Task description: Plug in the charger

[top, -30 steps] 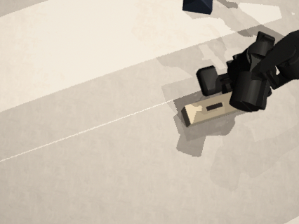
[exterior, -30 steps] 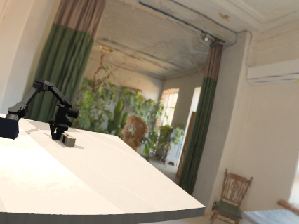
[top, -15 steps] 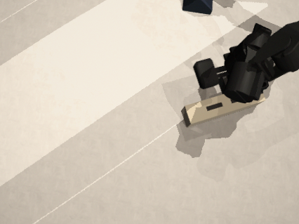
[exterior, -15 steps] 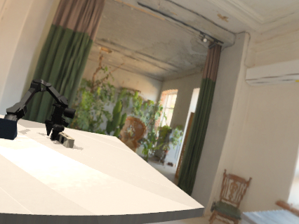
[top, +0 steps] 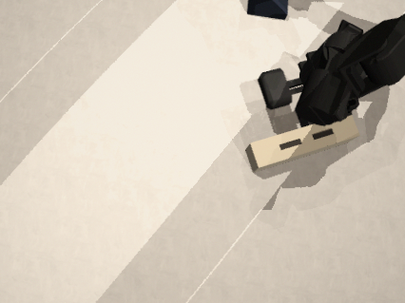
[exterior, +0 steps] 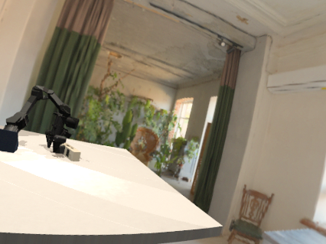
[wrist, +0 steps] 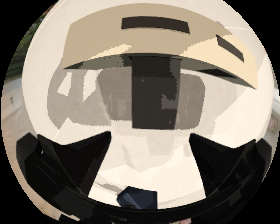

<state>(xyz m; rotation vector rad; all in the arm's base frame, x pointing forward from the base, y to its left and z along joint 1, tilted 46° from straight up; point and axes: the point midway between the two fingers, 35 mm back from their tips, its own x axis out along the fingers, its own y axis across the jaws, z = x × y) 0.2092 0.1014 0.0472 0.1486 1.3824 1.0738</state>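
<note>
The power strip (top: 304,144) (exterior: 73,153) (wrist: 100,37) is a beige bar with two dark slots in its top. The dark charger (wrist: 156,95) stands or lies against its arm-side edge in the wrist view, below the larger-looking slot. Its prongs are not visible, and I cannot tell whether it touches the strip. My gripper (wrist: 151,137) (exterior: 53,144) is open and empty. Its fingertips are wide apart at the charger's near end, one on either side, with gaps between them and it. In the top view the arm hides the fingers and most or all of the charger.
The dark blue arm base (top: 267,2) (exterior: 8,141) (wrist: 138,197) is behind the gripper. The arm (top: 361,56) (exterior: 46,93) reaches over the strip's arm side. Broad light and shadow patches cross the pale table (top: 119,144) (exterior: 96,196).
</note>
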